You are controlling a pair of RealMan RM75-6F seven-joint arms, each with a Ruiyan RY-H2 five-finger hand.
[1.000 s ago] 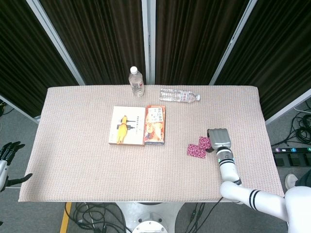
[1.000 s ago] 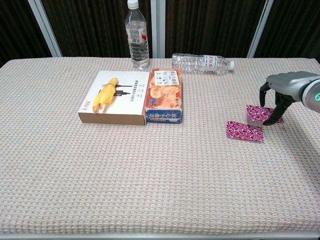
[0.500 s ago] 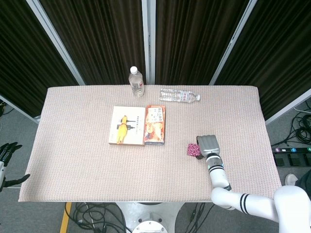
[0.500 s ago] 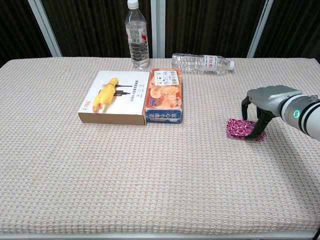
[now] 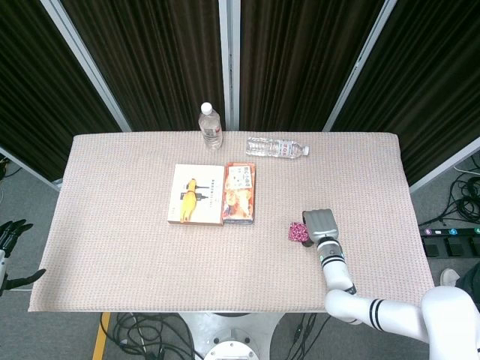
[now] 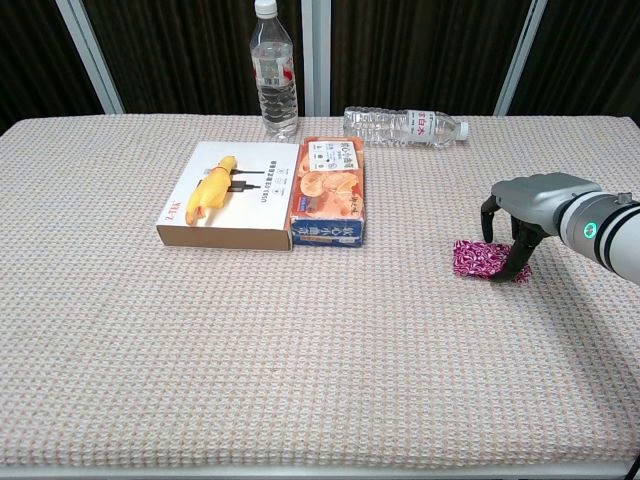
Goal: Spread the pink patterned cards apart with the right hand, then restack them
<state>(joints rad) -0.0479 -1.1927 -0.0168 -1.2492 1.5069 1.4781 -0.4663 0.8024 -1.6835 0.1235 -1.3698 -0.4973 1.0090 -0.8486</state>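
Pink patterned cards [image 6: 480,259] lie in one overlapped pile on the right part of the table [image 6: 300,350], well apart from the boxes in the middle. Right hand [image 6: 527,210] arches over the pile's right side, palm down, fingers [image 6: 517,257] curved downward with their tips on the cards' right edge; nothing is lifted, and the fingers stay apart rather than closing around anything. In the head view the same hand [image 5: 320,224] covers only the right part of the pile, so only the left part of the cards [image 5: 297,233] shows. Left hand [image 5: 9,238] hangs off the table's left edge, raised beside it, fingers spread and holding nothing. Near the table's centre a white box with a yellow rubber chicken on it lies flat, touching an orange snack box [image 6: 331,191] on its right. At the far edge an upright clear water bottle [image 6: 273,75] stands behind the boxes, and a second clear bottle [image 6: 400,126] lies on its side to the right of it.
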